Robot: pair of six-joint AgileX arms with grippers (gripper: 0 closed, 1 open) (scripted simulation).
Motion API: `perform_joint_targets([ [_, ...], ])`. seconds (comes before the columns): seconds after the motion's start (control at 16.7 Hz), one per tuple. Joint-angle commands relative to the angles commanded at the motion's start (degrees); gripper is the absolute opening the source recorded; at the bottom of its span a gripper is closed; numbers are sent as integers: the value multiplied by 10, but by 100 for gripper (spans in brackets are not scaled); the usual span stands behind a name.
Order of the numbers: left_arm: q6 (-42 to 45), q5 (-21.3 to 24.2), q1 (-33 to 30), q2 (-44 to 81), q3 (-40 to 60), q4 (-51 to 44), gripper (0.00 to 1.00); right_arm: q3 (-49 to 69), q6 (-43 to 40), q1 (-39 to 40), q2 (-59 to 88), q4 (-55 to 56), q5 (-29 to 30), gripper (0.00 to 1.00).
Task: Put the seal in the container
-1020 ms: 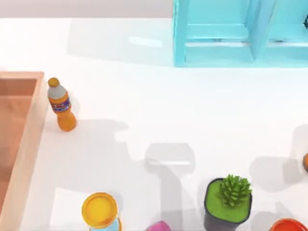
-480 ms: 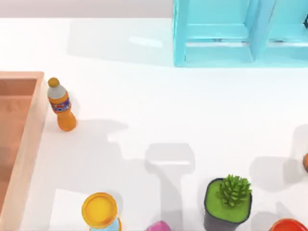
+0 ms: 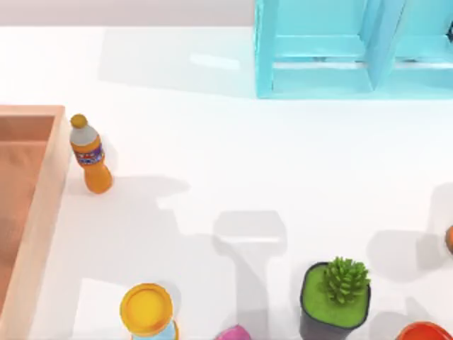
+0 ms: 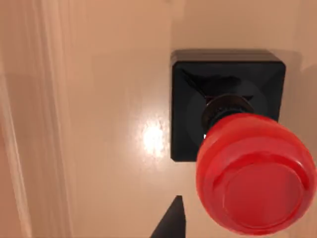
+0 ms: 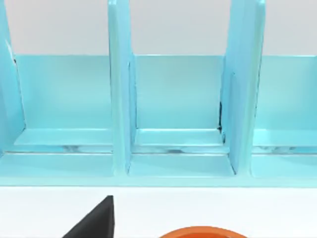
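Seal (image 4: 233, 148) sits flat on the container (image 4: 99, 99) floor; can't tell jaw state, so back your left arm straight up.

No readable text, brand, number or sign appears in any of my views. The orange bottle (image 3: 90, 155) on the bench (image 3: 212, 156) carries a blue-and-red label band, but its markings are too small for me to read. The seal (image 4: 237, 148), seen from my left wrist, shows a plain red knob and a plain black base, with no lettering on either. The blue rack (image 5: 178, 114) seen from my right wrist is unmarked.
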Motion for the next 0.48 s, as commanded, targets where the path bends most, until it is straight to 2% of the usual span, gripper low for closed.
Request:
perform_joint_targets([
  [0.12,0,0,0,0,0,0,98,0,0,0,0,0,0,100],
  [0.48,0,0,0,0,0,0,100,0,0,0,0,0,0,100],
])
